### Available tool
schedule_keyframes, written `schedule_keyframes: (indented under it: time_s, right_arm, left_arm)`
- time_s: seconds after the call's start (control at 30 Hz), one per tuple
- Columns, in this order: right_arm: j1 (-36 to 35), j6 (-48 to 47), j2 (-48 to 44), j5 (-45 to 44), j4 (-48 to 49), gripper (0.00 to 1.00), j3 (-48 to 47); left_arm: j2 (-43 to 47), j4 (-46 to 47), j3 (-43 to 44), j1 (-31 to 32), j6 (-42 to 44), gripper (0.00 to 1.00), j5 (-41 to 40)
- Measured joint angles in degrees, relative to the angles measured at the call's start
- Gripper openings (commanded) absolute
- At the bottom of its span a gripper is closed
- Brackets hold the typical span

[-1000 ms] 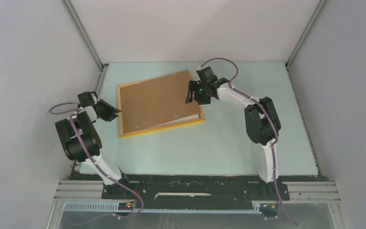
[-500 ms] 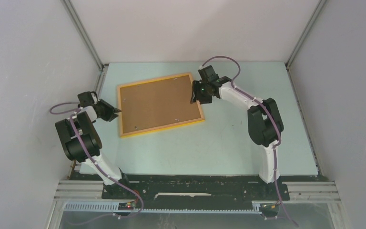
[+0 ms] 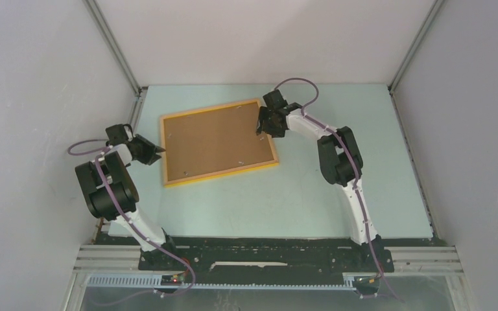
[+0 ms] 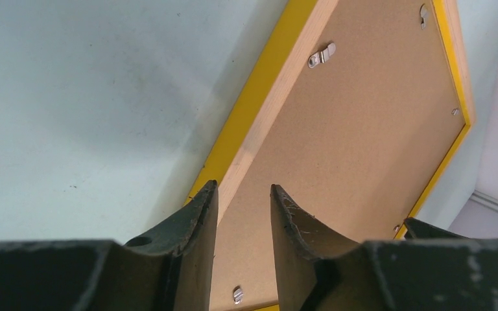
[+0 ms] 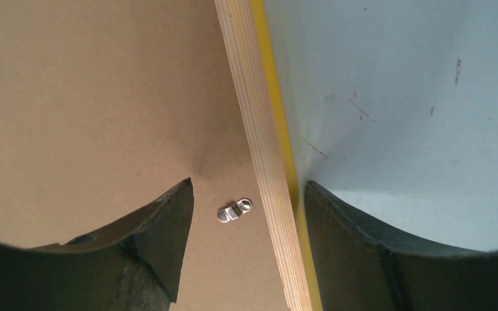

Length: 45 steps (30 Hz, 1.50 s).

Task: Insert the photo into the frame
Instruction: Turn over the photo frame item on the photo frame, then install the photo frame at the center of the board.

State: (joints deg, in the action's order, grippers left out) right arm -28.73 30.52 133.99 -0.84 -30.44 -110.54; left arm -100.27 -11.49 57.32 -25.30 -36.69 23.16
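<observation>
Frame (image 3: 220, 175) lay face-down on the surface (image 3: 311, 194), backing board (image 3: 214, 139) seated, photo hidden. Right jaws gaped empty astride its rim by a turn clip (image 5: 235, 210); left jaws, narrowly parted, held nothing. Fastening seemed next: swivel that clip inward.

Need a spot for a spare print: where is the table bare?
Widest bare table: the near half, between the frame's near rim and the arm bases. Also free: the strip right of the right arm. Crowded: the frame's left rim, where the left gripper sits, and its far right corner under the right gripper.
</observation>
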Motion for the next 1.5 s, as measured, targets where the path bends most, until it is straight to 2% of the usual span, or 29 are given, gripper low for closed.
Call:
schedule_keyframes:
  time_s: [0.13, 0.33, 0.5, 0.73, 0.83, 1.03, 1.13, 1.2, 1.5]
  right_arm:
    - [-0.6, 0.3, 2.6, -0.9, -1.1, 0.69, -3.9]
    - [-1.9, 0.1, 2.7, -4.0, -3.3, 0.62, -3.8]
    - [-3.0, -0.6, 2.7, -7.0, -4.6, 0.65, -3.8]
    - [-4.3, -1.4, 2.8, -10.2, -6.4, 0.65, -4.9]
    - [-4.9, -2.0, 3.0, -11.3, -7.4, 0.53, -5.3]
    - [-5.0, -2.4, 2.8, -11.8, -7.8, 0.46, -5.2]
    - [-4.9, -2.7, 2.6, -12.1, -7.3, 0.59, -4.8]
    - [-4.9, -3.0, 2.6, -11.8, -7.0, 0.62, -4.6]
    - [-5.2, -3.5, 2.4, -10.7, -6.1, 0.61, -3.8]
  left_arm:
    - [0.5, 0.0, 0.0, 0.1, -0.8, 0.37, 0.8]
    - [1.7, 0.0, 0.0, 0.7, -0.9, 0.37, 2.1]
    - [1.8, 0.0, 0.0, 0.8, -0.9, 0.37, 2.6]
    - [1.8, 0.0, 0.0, 0.8, -0.9, 0.37, 2.6]
    - [1.8, 0.0, 0.0, 0.8, -0.9, 0.37, 2.6]
    - [1.8, -0.2, 0.0, 0.8, -0.9, 0.38, 2.6]
    - [1.9, -0.2, 0.0, 0.8, -0.9, 0.38, 2.5]
    - [2.0, -0.2, 0.0, 0.8, -0.9, 0.38, 2.6]
    - [2.5, -0.3, 0.0, 0.8, -0.9, 0.38, 2.5]
